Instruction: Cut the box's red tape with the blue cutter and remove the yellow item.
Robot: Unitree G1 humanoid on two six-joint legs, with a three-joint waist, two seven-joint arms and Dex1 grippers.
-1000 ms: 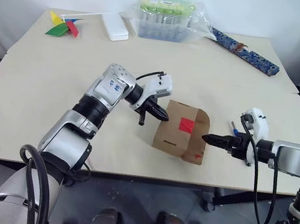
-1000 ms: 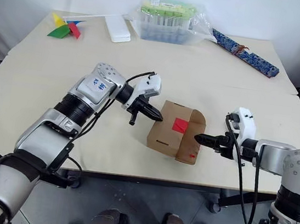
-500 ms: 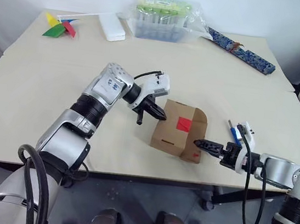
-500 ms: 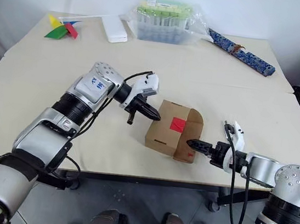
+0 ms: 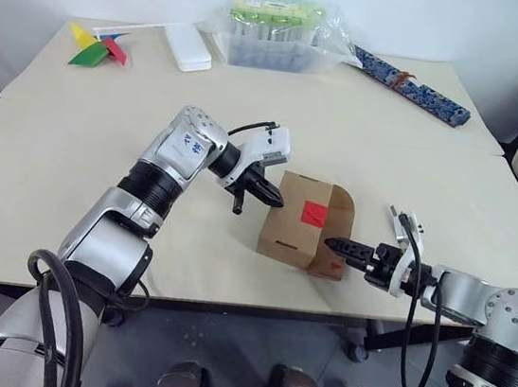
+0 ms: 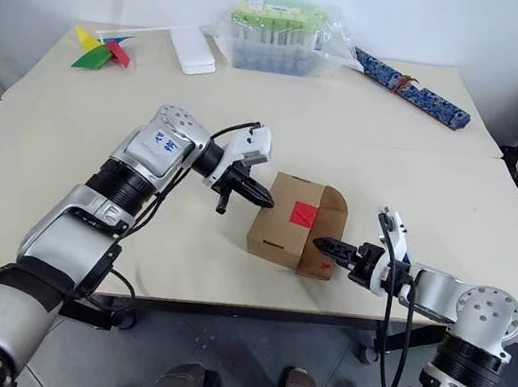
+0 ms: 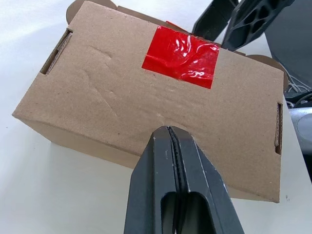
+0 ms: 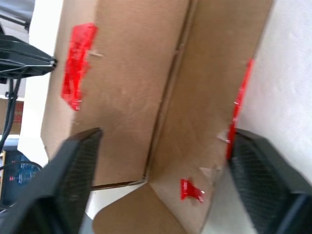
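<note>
1. The box [image 5: 305, 223] sits at centre frame on the table [image 5: 74, 150], red tape [image 5: 314, 214] on its upper face, one flap standing open at its right; its inside is hidden.
2. The left gripper [image 5: 274, 196], fingers pressed together, points at the box's left edge.
3. The right gripper [image 5: 340, 248], fingers spread, straddles the open flap.
4. A clear tub [image 5: 271, 33] with green lids stands top centre.
5. The cutter [image 5: 395, 218] lies just right of the box.
</note>
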